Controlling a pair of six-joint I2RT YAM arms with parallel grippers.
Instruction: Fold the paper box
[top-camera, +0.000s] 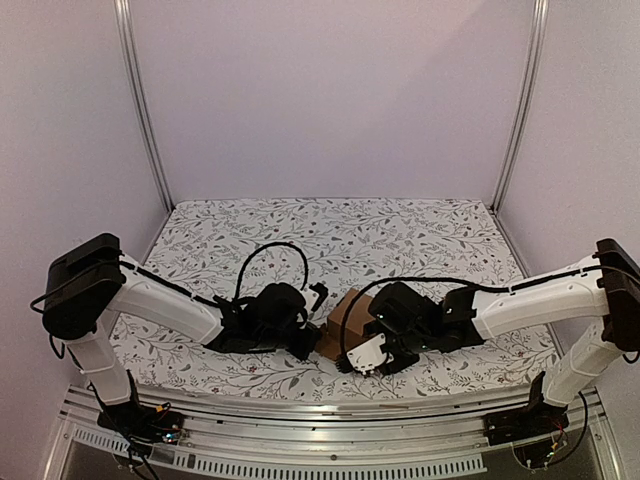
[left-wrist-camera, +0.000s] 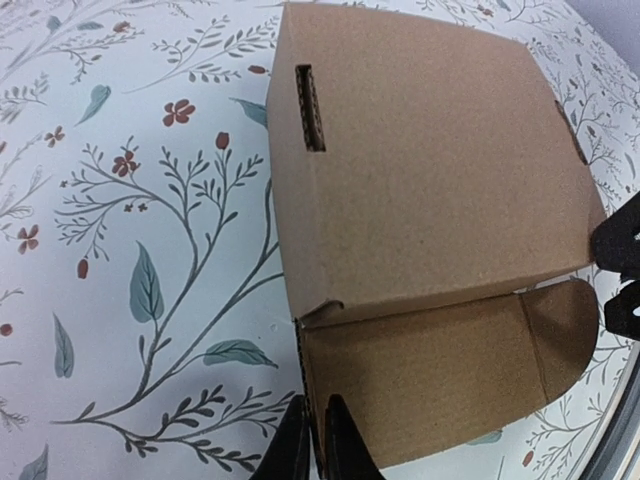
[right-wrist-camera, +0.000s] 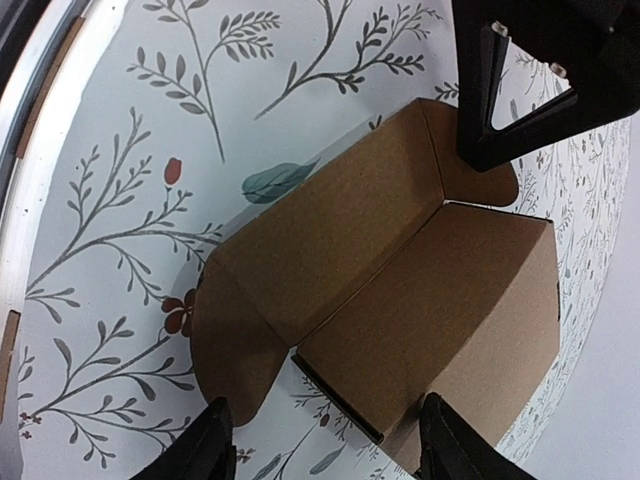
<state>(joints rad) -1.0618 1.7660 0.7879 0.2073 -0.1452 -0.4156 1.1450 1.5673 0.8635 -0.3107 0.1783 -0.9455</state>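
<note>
The paper box (top-camera: 343, 312) is a plain brown carton, partly folded, lying on the floral cloth between both grippers. In the left wrist view the paper box (left-wrist-camera: 430, 180) shows a closed top panel with a slot and an open front flap below it. My left gripper (left-wrist-camera: 320, 448) is shut on the left edge of that flap wall; in the top view it (top-camera: 312, 338) is at the box's left side. My right gripper (right-wrist-camera: 330, 450) is part open, its fingers (right-wrist-camera: 205, 448) either side of the box's (right-wrist-camera: 400, 270) near end, not touching. In the top view it (top-camera: 360, 346) is at the box's near right.
The floral table cloth (top-camera: 400, 240) covers the table. A metal rail (top-camera: 320, 410) runs along the near edge and shows in the right wrist view (right-wrist-camera: 40, 80). The left gripper (right-wrist-camera: 520, 90) stands just beyond the box in the right wrist view.
</note>
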